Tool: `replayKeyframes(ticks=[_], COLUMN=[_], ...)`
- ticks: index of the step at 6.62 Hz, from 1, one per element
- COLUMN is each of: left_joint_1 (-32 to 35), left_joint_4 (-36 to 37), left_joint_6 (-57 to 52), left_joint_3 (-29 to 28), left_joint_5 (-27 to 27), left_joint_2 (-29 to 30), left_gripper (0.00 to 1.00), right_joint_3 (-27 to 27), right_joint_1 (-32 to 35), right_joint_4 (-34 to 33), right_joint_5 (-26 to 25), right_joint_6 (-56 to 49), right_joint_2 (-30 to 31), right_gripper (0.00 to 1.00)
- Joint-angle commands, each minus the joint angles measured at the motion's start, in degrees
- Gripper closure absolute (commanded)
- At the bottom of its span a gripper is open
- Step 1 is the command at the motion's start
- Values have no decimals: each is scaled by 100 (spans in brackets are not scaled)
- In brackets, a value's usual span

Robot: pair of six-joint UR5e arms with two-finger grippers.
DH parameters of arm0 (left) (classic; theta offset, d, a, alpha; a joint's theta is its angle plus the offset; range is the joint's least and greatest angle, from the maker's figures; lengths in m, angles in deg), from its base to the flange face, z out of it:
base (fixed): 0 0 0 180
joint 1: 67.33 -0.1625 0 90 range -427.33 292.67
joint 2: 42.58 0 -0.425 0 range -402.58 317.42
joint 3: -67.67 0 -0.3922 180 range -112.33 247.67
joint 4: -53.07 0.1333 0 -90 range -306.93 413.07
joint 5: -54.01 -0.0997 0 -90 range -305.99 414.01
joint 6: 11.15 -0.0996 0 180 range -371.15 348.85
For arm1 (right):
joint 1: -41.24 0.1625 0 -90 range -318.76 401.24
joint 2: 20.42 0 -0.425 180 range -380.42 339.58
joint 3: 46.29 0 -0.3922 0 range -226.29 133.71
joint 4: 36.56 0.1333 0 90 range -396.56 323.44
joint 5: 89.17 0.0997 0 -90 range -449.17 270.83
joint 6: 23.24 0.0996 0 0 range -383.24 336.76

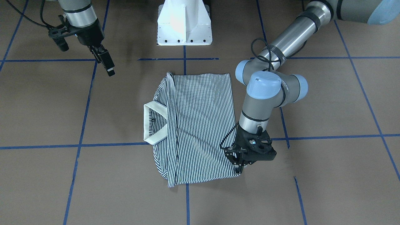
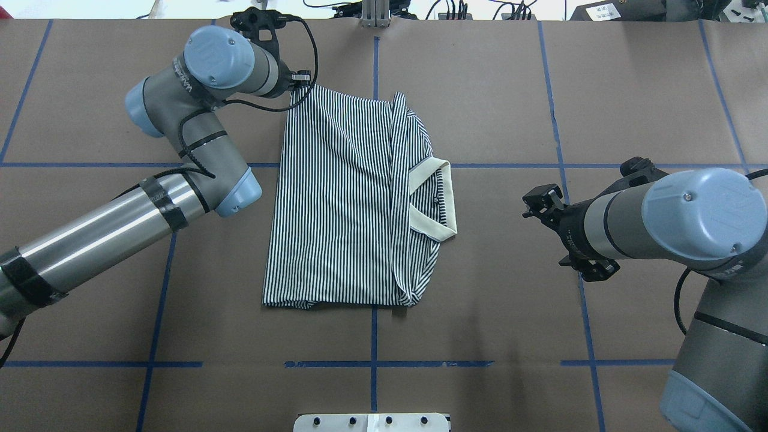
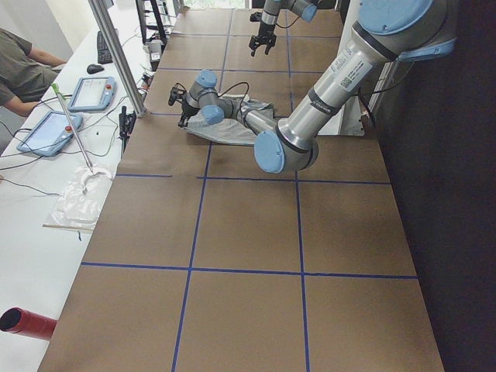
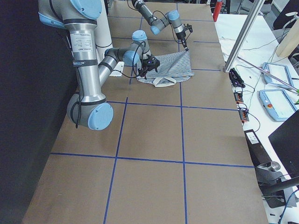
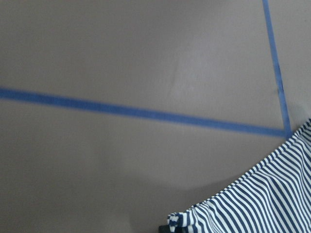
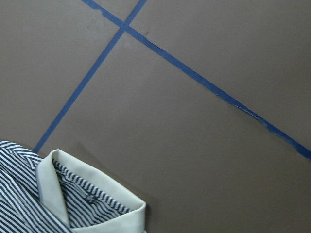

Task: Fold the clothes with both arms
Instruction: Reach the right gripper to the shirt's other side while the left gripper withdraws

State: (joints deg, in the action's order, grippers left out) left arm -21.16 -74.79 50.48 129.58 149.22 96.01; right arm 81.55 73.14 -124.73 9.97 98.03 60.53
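At table (image 1: 328, 175) centre lies one shirt (image 1: 200, 125), sides folded in, collar (image 6: 102, 187) toward the right gripper (image 1: 109, 70); the left gripper (image 1: 241, 168) looks pinched on the far hem corner (image 5: 194, 216), so pulling the shirt straight seems in hand; next needs that corner let go, leaving the shirt flat. The right gripper hovers empty, spread wide; two grippers counted.

Brown-papered table (image 2: 498, 300), blue tape grid (image 2: 384, 363).
White bench (image 3: 31, 248) at 9 o'clock, left-side view: two teach pendants (image 3: 91, 93); aluminium post (image 3: 116, 54) at 11 o'clock; red tube (image 3: 27, 322) at 8 o'clock.
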Motion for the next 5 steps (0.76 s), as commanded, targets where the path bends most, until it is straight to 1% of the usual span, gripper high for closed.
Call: replayKeyframes(ticks=[1,2,3,4,5], left_joint_1=[304,383,471,689,700], left_joint_4=[-170,-161,-117,-108,-99], left_joint_6=[-187,-126,-108,-116,-90], left_joint_3=[-619,-523,226,1217,1809], left_joint_5=[6,94,442,1099,1262], left_joint_2=[335,300,-283,-1203,-1682], left_gripper=[47,43,42,42,41], right_joint_3=[-362,-1165,-1930,-2225,-2263], right_joint_1=[97,54,-120,-444,-700], right_joint_4=[28,2,-16,-42,-16], right_joint_5=[0,18,79,62,18], right_joint_6=[-706,-788,-876,-1399,-1604], right_joint_2=[-191,-1037,-1820,-2254,-2441], right_gripper=[0,0,0,0,0])
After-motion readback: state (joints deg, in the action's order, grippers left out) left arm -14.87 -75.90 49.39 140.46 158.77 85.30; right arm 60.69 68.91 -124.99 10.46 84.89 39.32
